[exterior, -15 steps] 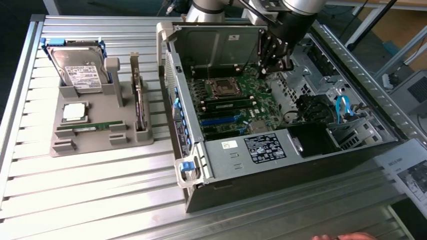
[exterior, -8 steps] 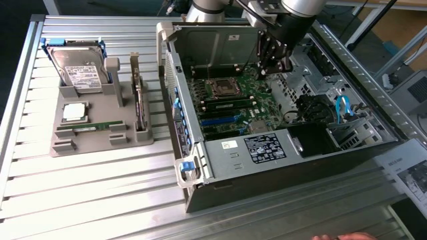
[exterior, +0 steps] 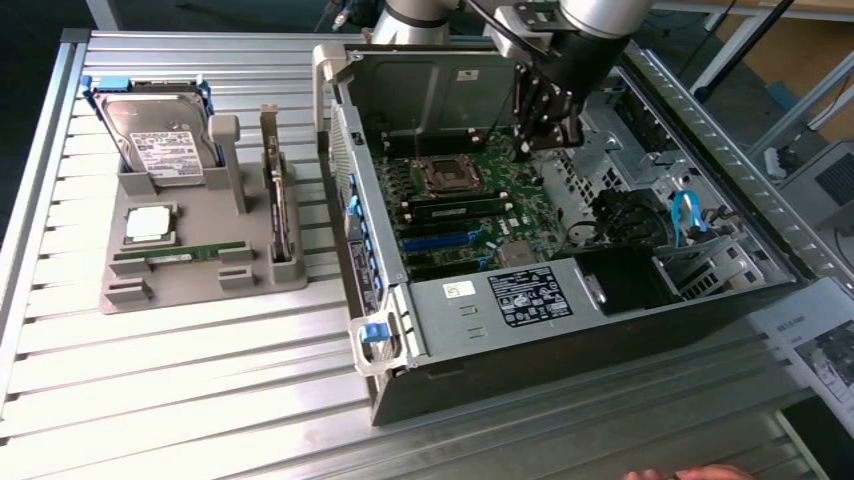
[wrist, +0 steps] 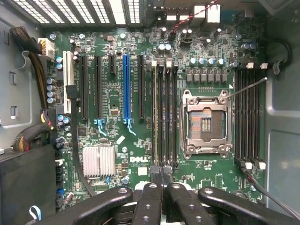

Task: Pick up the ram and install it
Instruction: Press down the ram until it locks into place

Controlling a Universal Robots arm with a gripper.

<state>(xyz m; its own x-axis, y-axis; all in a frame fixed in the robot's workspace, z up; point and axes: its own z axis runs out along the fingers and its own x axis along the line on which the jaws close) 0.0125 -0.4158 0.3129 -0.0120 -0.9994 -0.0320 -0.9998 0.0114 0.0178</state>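
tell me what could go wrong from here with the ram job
The shut gripper hovers high over the motherboard, well clear of the open processor socket; a sideways slip lower down could bend its pins. The socket's raised metal lever crosses the other slots and might snag on the gripper.

Ribbed silver aluminium tabletop (exterior: 200, 370), brushed, bright glare. Matt grey plastic parts holder (exterior: 187, 285). Bare dull sheet-metal computer case (exterior: 427, 90). Glossy green circuit-board motherboard (wrist: 140, 108), finned silver metal heatsink (wrist: 98, 161). Matt black metal hand (wrist: 161, 176). Thin green ram stick (exterior: 180, 255), white paper label.
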